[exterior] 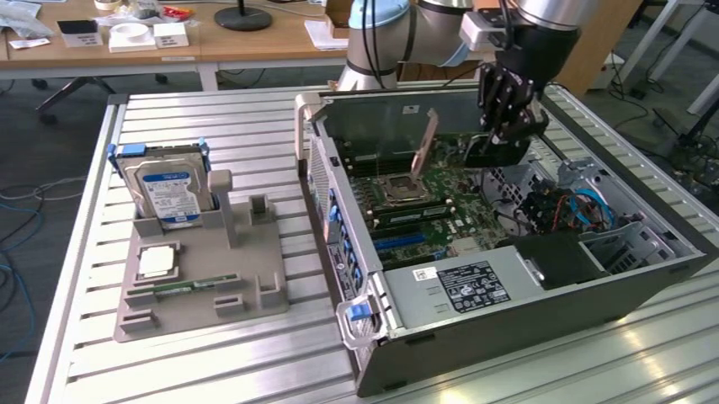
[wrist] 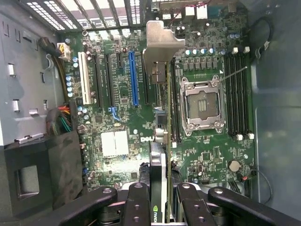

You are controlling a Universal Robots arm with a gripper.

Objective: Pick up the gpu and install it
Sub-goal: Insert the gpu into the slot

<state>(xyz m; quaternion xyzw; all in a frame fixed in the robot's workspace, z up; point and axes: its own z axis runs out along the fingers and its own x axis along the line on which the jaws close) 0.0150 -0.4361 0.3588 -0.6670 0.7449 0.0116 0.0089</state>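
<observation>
the jaws are closed partway on the gpu (wrist: 159, 162), the black fingers (wrist: 137, 202) of the gripper (wrist: 162, 209) pressing on its two faces, so the card is held edge-on between them. in the wrist view the gpu runs away from the gripper as a thin dark board with a black fan housing bulging from one face and a green logo close to the fingers. at its far end is a bent silver metal bracket (wrist: 162, 40). in the exterior view the gripper (exterior: 503, 139) hangs from the arm (exterior: 540, 34), with the gpu (exterior: 492, 156) a small dark block under it, inside the open computer case (exterior: 528, 303). whether the card touches the board cannot be told. beneath it lies the green motherboard (wrist: 122, 117), with a blue slot (wrist: 133, 77) and several black slots to one side of the card and the empty silver cpu socket (wrist: 202, 106) to the other. the case lies on its side, open face up, on a slatted aluminium table (exterior: 225, 118). well apart from it, toward the exterior view's left, a grey parts holder (exterior: 191, 311) sits on the same table. it carries an upright silver hard drive (exterior: 168, 194) with a blue-white label, a flat processor chip (exterior: 157, 261) and a narrow green memory stick (exterior: 191, 286). behind the table stand wooden desks (exterior: 225, 46) with small white boxes and papers on them, and cables trail across the grey floor (exterior: 23, 219).
</observation>
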